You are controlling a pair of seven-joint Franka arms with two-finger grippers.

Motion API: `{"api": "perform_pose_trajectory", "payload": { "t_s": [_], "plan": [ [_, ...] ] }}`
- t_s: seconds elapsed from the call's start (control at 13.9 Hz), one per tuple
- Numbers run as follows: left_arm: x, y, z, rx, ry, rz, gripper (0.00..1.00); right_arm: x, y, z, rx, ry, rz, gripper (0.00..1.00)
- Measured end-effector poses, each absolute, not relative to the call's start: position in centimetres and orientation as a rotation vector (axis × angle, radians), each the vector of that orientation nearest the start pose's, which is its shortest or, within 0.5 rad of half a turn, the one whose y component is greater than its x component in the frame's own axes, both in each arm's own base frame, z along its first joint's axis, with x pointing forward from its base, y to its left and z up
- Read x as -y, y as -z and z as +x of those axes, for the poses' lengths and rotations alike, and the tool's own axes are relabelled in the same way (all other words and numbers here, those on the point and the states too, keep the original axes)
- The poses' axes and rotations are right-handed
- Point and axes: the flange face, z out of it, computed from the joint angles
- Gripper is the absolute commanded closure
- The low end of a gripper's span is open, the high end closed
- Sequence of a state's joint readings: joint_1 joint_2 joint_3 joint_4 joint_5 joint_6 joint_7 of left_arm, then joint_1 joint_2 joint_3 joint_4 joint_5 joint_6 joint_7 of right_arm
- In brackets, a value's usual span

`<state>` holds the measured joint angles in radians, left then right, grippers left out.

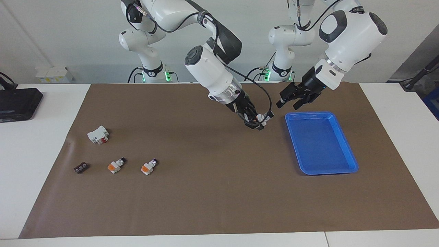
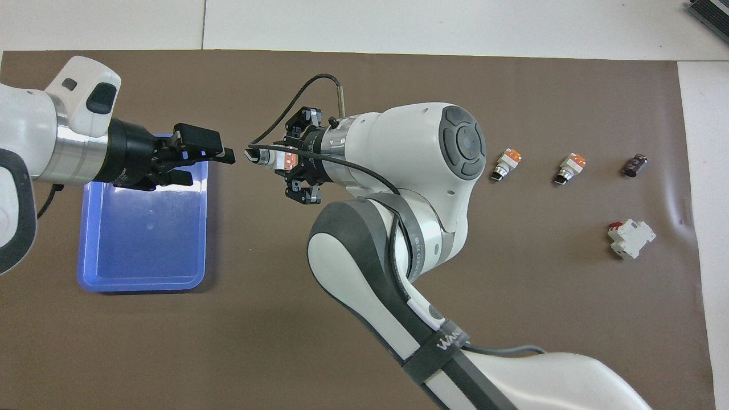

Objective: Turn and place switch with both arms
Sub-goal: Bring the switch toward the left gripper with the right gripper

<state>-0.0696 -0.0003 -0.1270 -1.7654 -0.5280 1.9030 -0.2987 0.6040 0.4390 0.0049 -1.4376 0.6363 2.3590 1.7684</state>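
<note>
Overhead view shows the right gripper (image 2: pixel 273 162) clamped on the switch (image 2: pixel 263 158), raised just beside the blue tray (image 2: pixel 91 250). The left gripper (image 2: pixel 219 154), fingers parted over the tray's edge, should close squarely on the protruding tip before any release.

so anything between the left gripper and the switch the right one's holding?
Nothing: in the overhead view only bare brown mat shows between the left gripper and the small white-and-orange plastic switch in the right gripper.

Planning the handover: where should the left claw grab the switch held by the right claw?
Judging by pose, take the switch by its free dark-tipped end, which sticks out of the right claw toward the left claw; come straight in from the tray's side.
</note>
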Motion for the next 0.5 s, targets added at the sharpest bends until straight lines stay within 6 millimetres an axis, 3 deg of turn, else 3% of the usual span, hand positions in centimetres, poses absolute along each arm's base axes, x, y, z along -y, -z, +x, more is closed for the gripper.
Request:
{"api": "perform_pose_trajectory", "payload": {
  "t_s": [0.14, 0.29, 0.5],
  "plan": [
    [15.1, -57.0, 56.1, -0.285, -0.027, 2.554, 0.19, -42.5, -49.5, 59.1, -1.691, -0.436, -1.813, 1.0],
    [15.3, -57.0, 56.0, -0.141, -0.061, 2.512, 0.23, -42.5, -49.5, 59.0, -1.692, -0.453, -1.834, 1.0],
    [15.3, -57.1, 55.8, -0.004, -0.105, 2.499, 0.35, -41.9, -50.8, 58.8, -1.688, -0.475, -1.852, 1.0]
  ]
}}
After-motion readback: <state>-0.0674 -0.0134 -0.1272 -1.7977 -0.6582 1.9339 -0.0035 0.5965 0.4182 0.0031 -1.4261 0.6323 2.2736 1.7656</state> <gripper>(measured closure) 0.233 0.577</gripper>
